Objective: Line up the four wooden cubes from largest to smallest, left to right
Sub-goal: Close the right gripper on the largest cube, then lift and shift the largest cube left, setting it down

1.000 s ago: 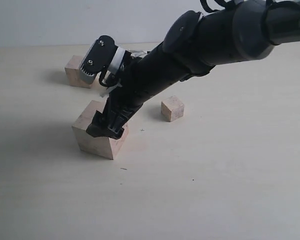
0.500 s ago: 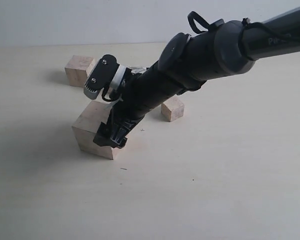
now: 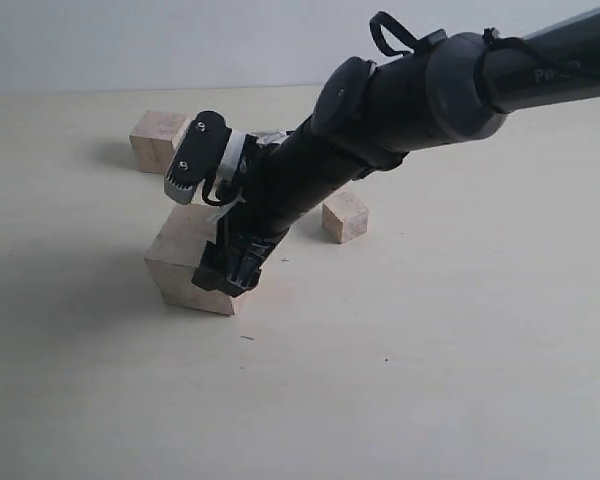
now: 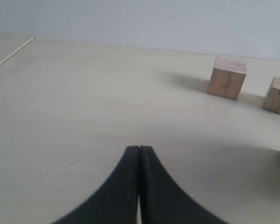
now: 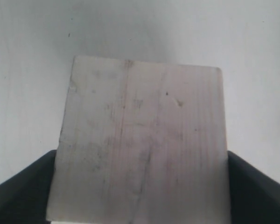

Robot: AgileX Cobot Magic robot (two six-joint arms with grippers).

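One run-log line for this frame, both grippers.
right gripper: astride largest cube, contact unclear | left gripper: shut, empty

Pale beige, faint mottled grain: largest cube [image 5: 140, 140]. Same beige: smallest cube [image 3: 344, 216]. Black: right arm [image 3: 390, 105], left gripper [image 4: 139, 149]. Pale cream: table [image 3: 460, 380].

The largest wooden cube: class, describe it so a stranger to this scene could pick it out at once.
Follow the black arm from the upper right to its pincer. The largest cube sits under that pincer, nearest the front. It is bigger than the back-left cube and the small cube.
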